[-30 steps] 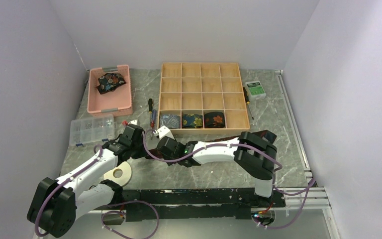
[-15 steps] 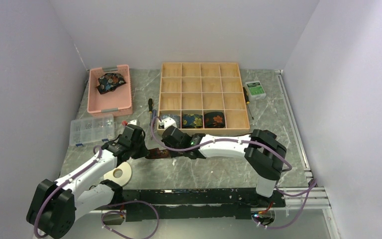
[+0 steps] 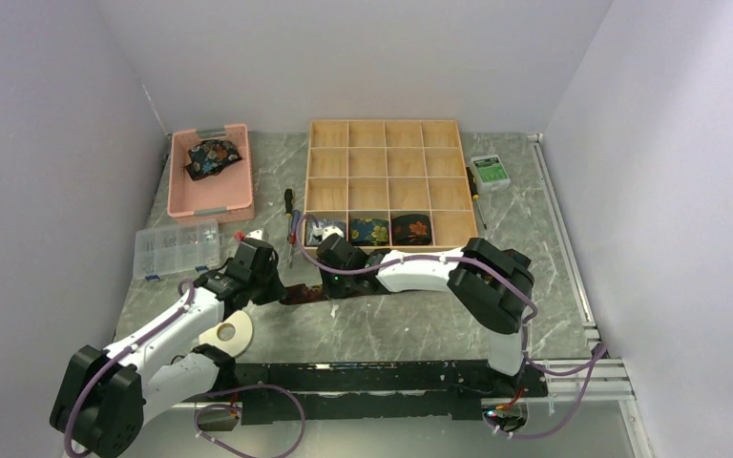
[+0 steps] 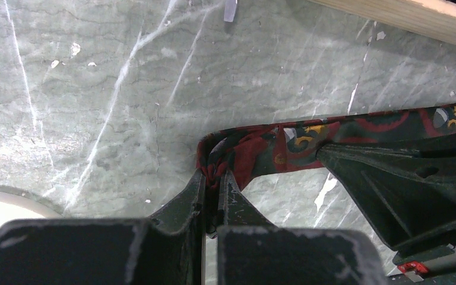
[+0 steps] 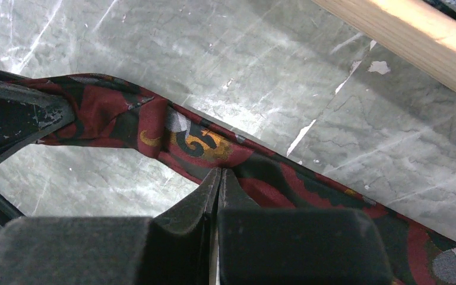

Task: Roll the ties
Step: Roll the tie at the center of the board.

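The maroon tie [image 4: 285, 142], unrolled just in front of the wooden tray [image 3: 385, 121], is pinched by our left gripper [image 4: 214, 176] while the right gripper's shut tips rest on it, with three rolls [image 3: 369, 230] already in that tray's near row.

We read robot lab cell. We see plain walls [image 3: 52, 143] closing table [image 3: 525, 224] on left, far, right sides; aluminium rail [image 3: 587, 370] along near edge; purple cables [image 3: 300, 420] looping beside it; parts organiser [image 3: 177, 250], screwdrivers [image 3: 289, 202] lying at left, toward far side.

A dark maroon patterned fabric tie [image 3: 303, 294] is held on the grey marbled worktop [image 3: 420, 324] by the left claw [image 3: 278, 287], with the right claw's shut tips resting on it
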Controlling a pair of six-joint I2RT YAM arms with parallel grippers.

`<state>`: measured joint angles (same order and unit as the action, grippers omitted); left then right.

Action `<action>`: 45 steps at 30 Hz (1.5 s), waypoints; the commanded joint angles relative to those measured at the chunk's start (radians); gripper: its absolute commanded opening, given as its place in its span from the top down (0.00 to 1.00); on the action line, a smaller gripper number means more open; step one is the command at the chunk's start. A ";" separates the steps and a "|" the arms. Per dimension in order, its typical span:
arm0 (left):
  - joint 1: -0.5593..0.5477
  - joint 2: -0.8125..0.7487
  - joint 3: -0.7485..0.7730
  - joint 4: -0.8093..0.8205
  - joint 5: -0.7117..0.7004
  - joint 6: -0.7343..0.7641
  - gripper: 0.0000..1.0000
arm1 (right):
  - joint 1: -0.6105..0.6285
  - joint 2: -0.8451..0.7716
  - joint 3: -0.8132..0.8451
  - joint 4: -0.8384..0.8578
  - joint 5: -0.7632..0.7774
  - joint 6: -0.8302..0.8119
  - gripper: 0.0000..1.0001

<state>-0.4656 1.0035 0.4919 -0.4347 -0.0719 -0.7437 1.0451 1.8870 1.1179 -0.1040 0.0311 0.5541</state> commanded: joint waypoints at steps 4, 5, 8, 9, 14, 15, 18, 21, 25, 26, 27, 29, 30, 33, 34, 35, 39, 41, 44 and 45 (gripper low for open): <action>-0.003 0.010 0.022 0.001 0.029 0.015 0.97 | -0.015 -0.054 -0.026 0.046 0.000 0.059 0.94; -0.002 0.007 0.023 -0.001 0.028 0.015 0.97 | -0.016 -0.066 -0.024 0.051 -0.009 0.065 0.93; -0.002 0.003 0.025 -0.005 0.025 0.017 0.97 | -0.017 -0.078 0.000 0.058 -0.040 0.086 0.91; -0.003 0.003 0.026 -0.007 0.024 0.016 0.97 | -0.017 -0.077 0.011 0.058 -0.061 0.093 0.90; -0.002 0.008 0.029 -0.009 0.023 0.017 0.97 | -0.019 -0.029 0.076 0.053 -0.125 0.110 0.91; -0.002 0.008 0.028 -0.009 0.023 0.017 0.97 | -0.020 -0.012 0.087 0.053 -0.141 0.114 0.91; -0.002 0.010 0.030 -0.011 0.024 0.018 0.97 | -0.020 0.033 0.111 0.049 -0.160 0.121 0.92; -0.003 0.009 0.030 -0.009 0.024 0.018 0.97 | -0.021 0.063 0.118 0.057 -0.181 0.128 0.93; -0.003 0.010 0.030 -0.007 0.027 0.019 0.97 | -0.021 0.102 0.126 0.054 -0.199 0.135 0.93; -0.004 0.010 0.030 -0.007 0.028 0.019 0.97 | -0.022 0.108 0.125 0.055 -0.198 0.136 0.93; -0.004 0.010 0.031 -0.008 0.030 0.018 0.97 | -0.022 0.113 0.123 0.057 -0.198 0.135 0.93; -0.004 0.004 0.034 -0.011 0.034 0.017 0.97 | -0.023 0.127 0.126 0.051 -0.197 0.138 0.93; -0.004 0.002 0.036 -0.012 0.037 0.018 0.97 | -0.024 0.130 0.121 0.054 -0.197 0.140 0.93; -0.004 -0.010 0.048 -0.025 0.043 0.018 0.97 | -0.030 0.136 0.113 0.072 -0.204 0.149 0.92; -0.004 -0.014 0.055 -0.028 0.047 0.017 0.97 | -0.032 0.139 0.110 0.080 -0.209 0.154 0.91; -0.005 -0.018 0.060 -0.031 0.053 0.017 0.97 | -0.035 0.144 0.108 0.086 -0.217 0.158 0.91; -0.019 -0.013 0.108 -0.036 0.085 0.020 0.97 | -0.043 0.156 0.099 0.126 -0.250 0.181 0.90; -0.040 0.003 0.136 -0.036 0.092 0.020 0.97 | -0.046 0.159 0.091 0.147 -0.263 0.192 0.90; -0.083 0.057 0.177 -0.024 0.094 0.024 0.97 | -0.052 0.164 0.074 0.176 -0.286 0.207 0.90; -0.097 0.081 0.187 -0.016 0.095 0.024 0.97 | -0.056 0.164 0.064 0.191 -0.297 0.215 0.90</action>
<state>-0.5152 1.0286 0.6075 -0.4847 -0.0181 -0.7364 0.9977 2.0258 1.2148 0.0292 -0.2367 0.7403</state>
